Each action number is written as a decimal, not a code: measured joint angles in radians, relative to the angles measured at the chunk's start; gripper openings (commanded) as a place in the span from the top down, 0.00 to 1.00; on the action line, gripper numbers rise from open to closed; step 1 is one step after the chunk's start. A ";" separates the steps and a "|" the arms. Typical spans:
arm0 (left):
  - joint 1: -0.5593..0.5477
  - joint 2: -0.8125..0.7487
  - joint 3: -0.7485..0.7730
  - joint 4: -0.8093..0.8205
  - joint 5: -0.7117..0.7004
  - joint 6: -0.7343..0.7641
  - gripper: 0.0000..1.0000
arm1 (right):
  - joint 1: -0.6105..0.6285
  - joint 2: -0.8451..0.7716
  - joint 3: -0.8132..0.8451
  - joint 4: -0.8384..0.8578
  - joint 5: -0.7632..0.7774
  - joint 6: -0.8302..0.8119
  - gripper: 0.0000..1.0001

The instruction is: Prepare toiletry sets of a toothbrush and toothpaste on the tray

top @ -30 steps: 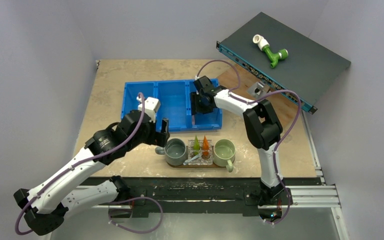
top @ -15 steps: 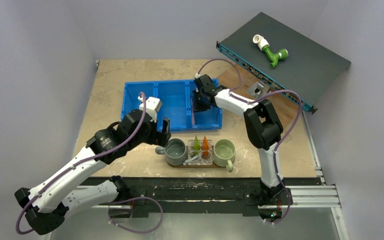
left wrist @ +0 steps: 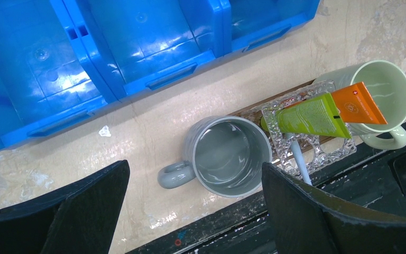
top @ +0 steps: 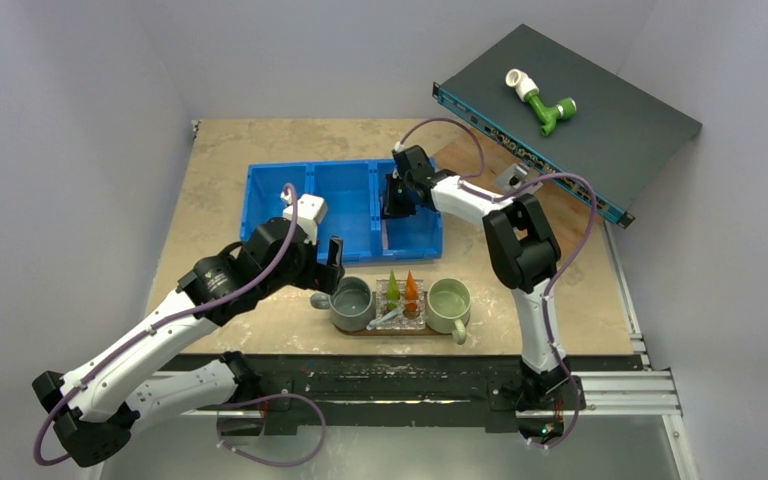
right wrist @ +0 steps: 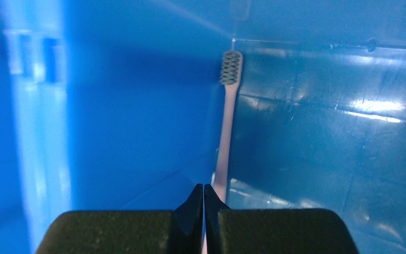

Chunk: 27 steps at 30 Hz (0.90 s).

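Note:
The dark wooden tray (top: 400,331) lies at the table's near edge under a grey mug (top: 350,303), a green mug (top: 448,303) and a clear glass holder (left wrist: 317,151). The green tube (top: 392,288) and orange tube (top: 411,288) stand in the holder. A pale blue-white toothbrush (left wrist: 300,159) leans from it. My left gripper (top: 332,262) hangs open and empty just left of the grey mug (left wrist: 232,153). My right gripper (top: 395,200) is inside the right compartment of the blue bin (top: 310,200). Its jaws (right wrist: 203,188) are closed and empty just above the handle of the pinkish toothbrush (right wrist: 227,116).
A black flat device (top: 600,120) sits tilted at the back right with a green-and-white pipe fitting (top: 545,105) on it. A reddish-brown board (top: 570,215) lies under its near edge. The metal rail (top: 620,385) runs along the front of the table.

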 measured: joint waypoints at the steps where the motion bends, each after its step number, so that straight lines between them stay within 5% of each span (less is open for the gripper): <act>1: 0.000 0.000 0.000 0.000 0.001 0.000 0.05 | -0.002 0.014 0.002 0.005 -0.006 0.004 1.00; 20: 0.000 0.002 0.000 0.000 0.009 0.000 0.05 | 0.002 0.056 0.017 0.026 -0.002 0.005 1.00; 27: 0.000 0.002 0.000 0.000 0.009 0.000 0.05 | 0.002 -0.028 0.017 -0.029 0.050 -0.029 0.79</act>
